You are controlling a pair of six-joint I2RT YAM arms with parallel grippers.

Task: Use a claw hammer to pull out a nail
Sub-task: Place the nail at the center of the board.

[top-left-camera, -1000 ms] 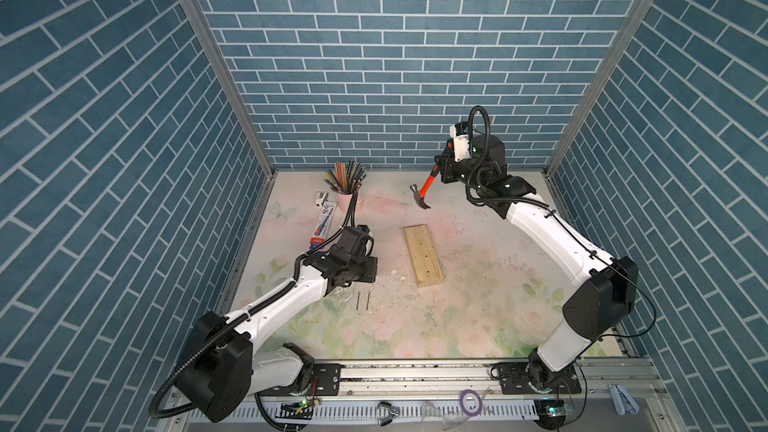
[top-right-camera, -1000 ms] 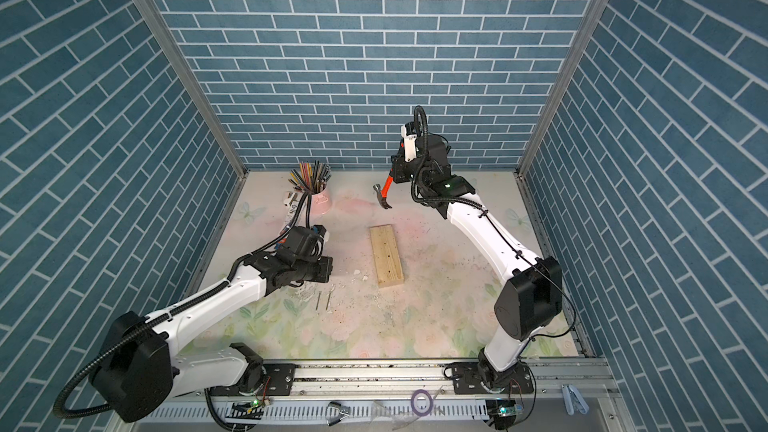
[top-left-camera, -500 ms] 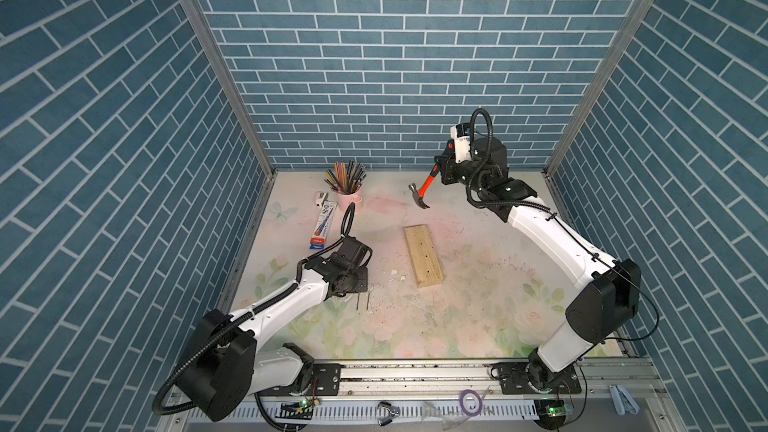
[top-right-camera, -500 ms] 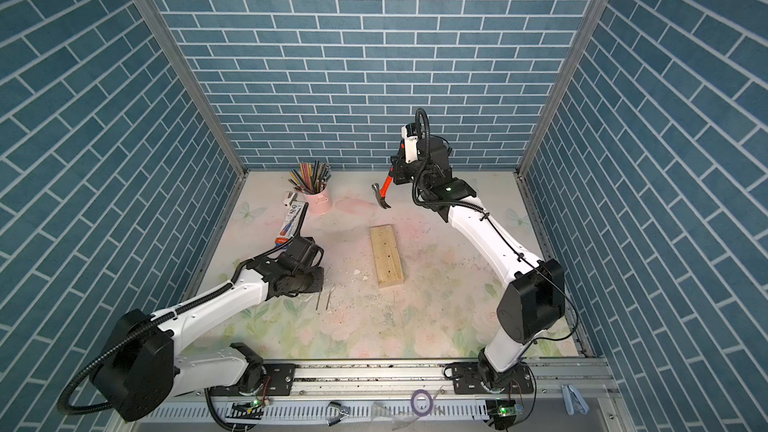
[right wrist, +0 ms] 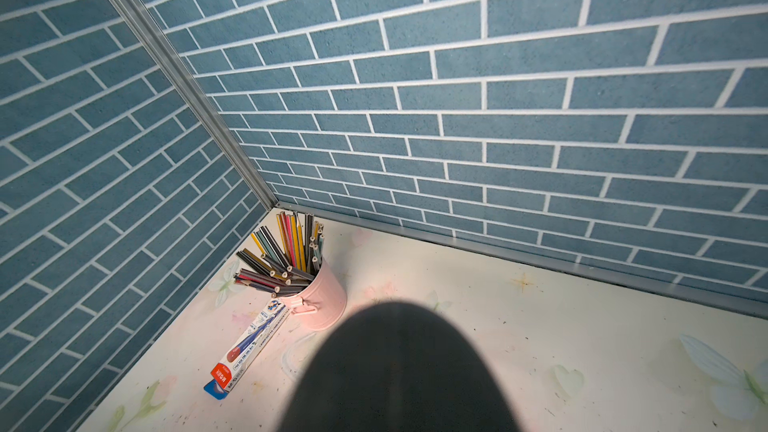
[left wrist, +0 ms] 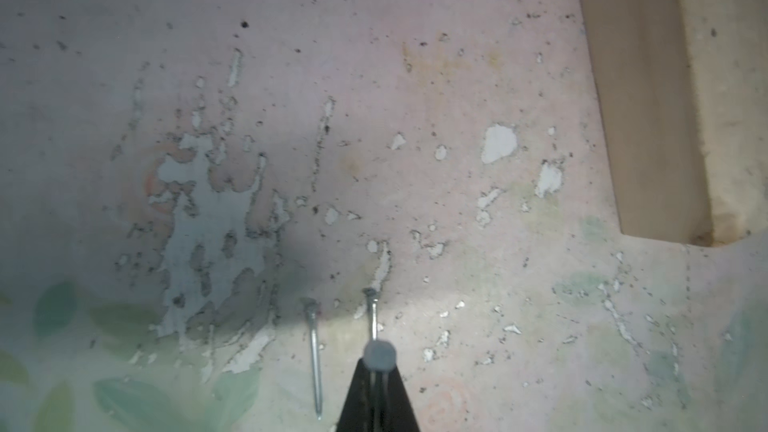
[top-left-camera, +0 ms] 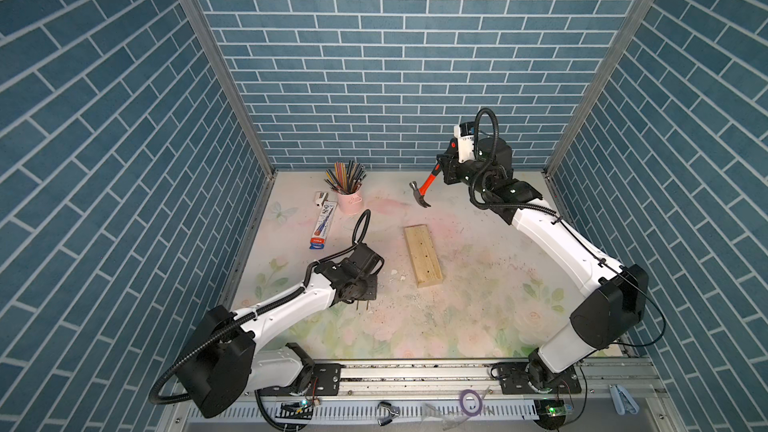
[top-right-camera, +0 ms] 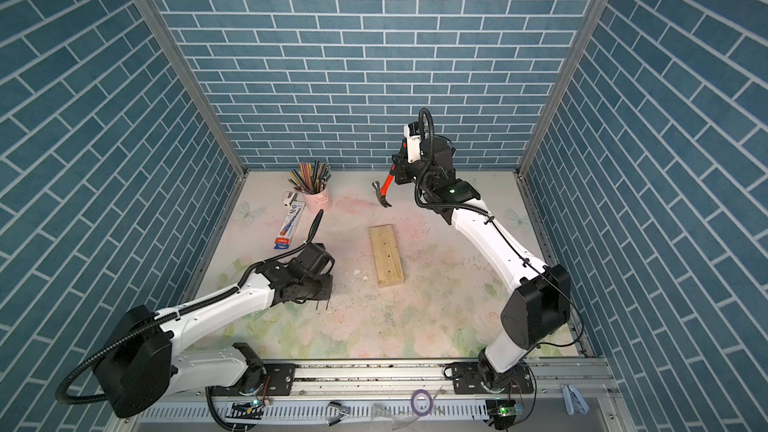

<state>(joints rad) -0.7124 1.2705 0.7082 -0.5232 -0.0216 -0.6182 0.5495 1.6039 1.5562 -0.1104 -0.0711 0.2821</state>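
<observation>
Left wrist view: left gripper is pinching a nail beside two loose nails lying on the table.
Right gripper: clamping the black handle of the claw hammer.
Hammer position: hanging raised, head down, beyond the plank.

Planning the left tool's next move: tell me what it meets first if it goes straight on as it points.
Probably the mat, by the loose nail lying just ahead. The left tool points down at it, and the held nail, head foremost, would touch first. Depth is unclear.
</observation>
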